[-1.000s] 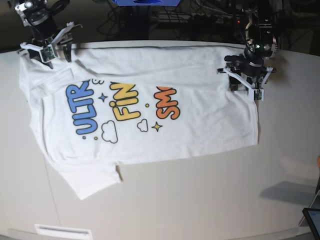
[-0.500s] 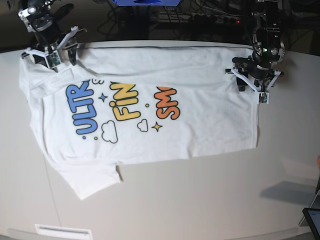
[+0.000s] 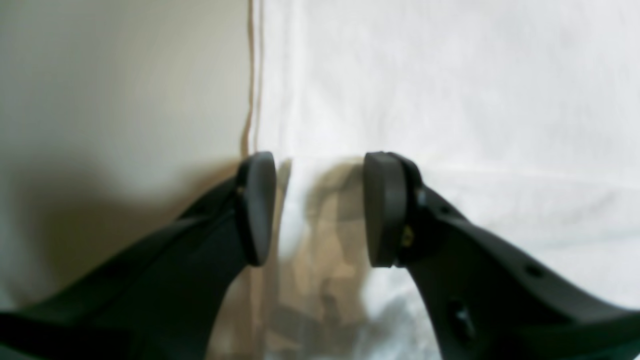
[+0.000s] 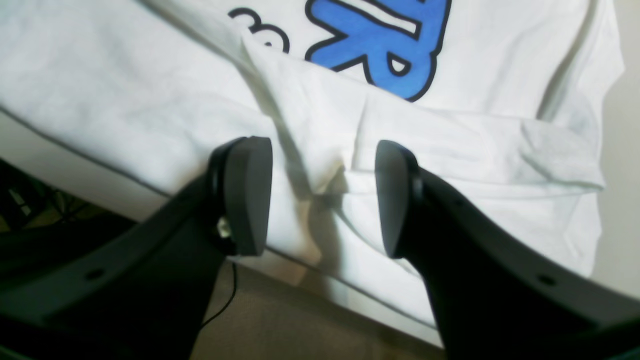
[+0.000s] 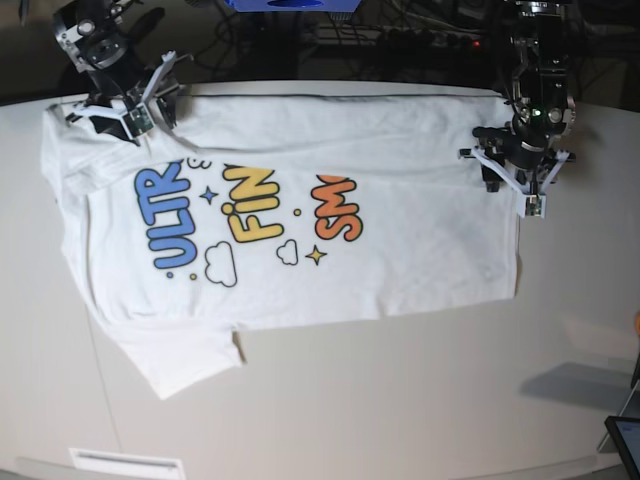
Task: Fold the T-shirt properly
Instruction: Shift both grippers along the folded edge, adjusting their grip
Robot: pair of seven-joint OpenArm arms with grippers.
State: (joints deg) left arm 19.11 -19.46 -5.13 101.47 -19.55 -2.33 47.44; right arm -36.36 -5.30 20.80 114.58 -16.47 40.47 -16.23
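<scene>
The table (image 5: pixel 400 400) carried the T-shirt (image 5: pixel 400 250), which lay print side up across my base view with its far side already folded over part of the letters, the hem end on that view's right and the collar end with the blue letters on its left; the near sleeve (image 5: pixel 180 360) stuck out toward me. My left gripper (image 5: pixel 520 185) hung over the hem's far corner, and from its wrist camera I saw its jaws parted with nothing between them, straddling the hem edge (image 3: pixel 252 75) where cloth met bare table. My right gripper (image 5: pixel 130 105) sat over the far shoulder, jaws likewise apart and empty, above a ridge of wrinkled cloth (image 4: pixel 320 165) near the table's far edge.

I judged the step to be tidying the first fold, already made along the far side. To do it well, I reckoned each gripper should drop straight down until one pad slid under the cloth, pinch a single layer's edge rather than a bunched wrinkle, and both should close together so the folded layer straightened evenly
</scene>
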